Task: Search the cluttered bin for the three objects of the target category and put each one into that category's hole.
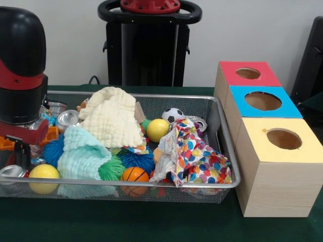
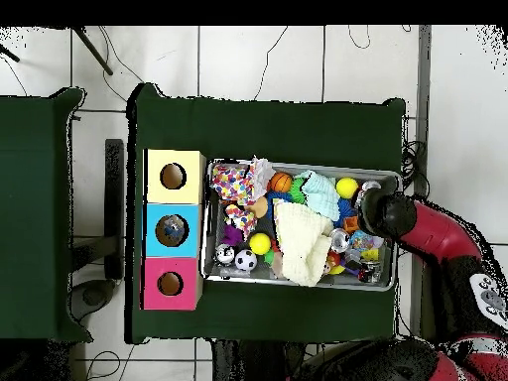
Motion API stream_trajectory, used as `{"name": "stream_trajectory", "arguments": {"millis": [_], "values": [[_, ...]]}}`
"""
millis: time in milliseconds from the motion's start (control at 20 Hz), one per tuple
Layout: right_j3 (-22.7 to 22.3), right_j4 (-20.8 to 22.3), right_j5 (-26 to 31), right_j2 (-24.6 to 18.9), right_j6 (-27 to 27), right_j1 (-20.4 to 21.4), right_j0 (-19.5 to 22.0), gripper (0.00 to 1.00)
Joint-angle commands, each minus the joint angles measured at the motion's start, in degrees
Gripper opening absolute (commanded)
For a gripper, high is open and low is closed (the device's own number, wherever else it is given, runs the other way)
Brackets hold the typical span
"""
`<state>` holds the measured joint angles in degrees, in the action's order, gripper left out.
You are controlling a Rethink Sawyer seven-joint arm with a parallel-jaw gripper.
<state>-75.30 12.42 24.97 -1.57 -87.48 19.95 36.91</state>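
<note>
Front view: silver wire-mesh bin holding crinkled cloths, spiky balls; gripper low at its left end, finger state indiscernible. Both views show a blue-and-white crinkly packet beside the arm.

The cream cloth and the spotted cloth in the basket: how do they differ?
The cream cloth is plain and waffle-textured; the spotted cloth is white with multicoloured dots. The cream cloth is heaped mid-basket toward the back; the spotted cloth drapes at the end nearest the boxes, by the front rim. Both are crumpled and lie over toys in the basket.
</note>
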Motion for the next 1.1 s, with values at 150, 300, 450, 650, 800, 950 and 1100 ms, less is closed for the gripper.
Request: {"name": "stream_trajectory", "arguments": {"millis": [150, 300, 450, 650, 800, 950, 1100], "values": [[-2.7, 4.4, -2.8, -5.7, 0.9, -7.1, 1.2, 0.00], [-2.8, 4.6, -3.0, -5.8, 1.0, -7.0, 1.3, 0.00], [-3.2, 4.6, -2.8, -6.4, 1.5, -6.6, 1.8, 0.00], [-4.3, 4.6, -2.8, -8.1, 2.8, -5.9, 3.0, 0.00], [-4.8, 4.7, -2.9, -8.3, 2.6, -5.6, 3.2, 1.00], [-5.2, 4.9, -2.1, -8.7, 3.1, -5.1, 3.3, 1.00], [-5.6, 4.8, -1.2, -9.0, 3.2, -4.7, 3.3, 1.00]]}}
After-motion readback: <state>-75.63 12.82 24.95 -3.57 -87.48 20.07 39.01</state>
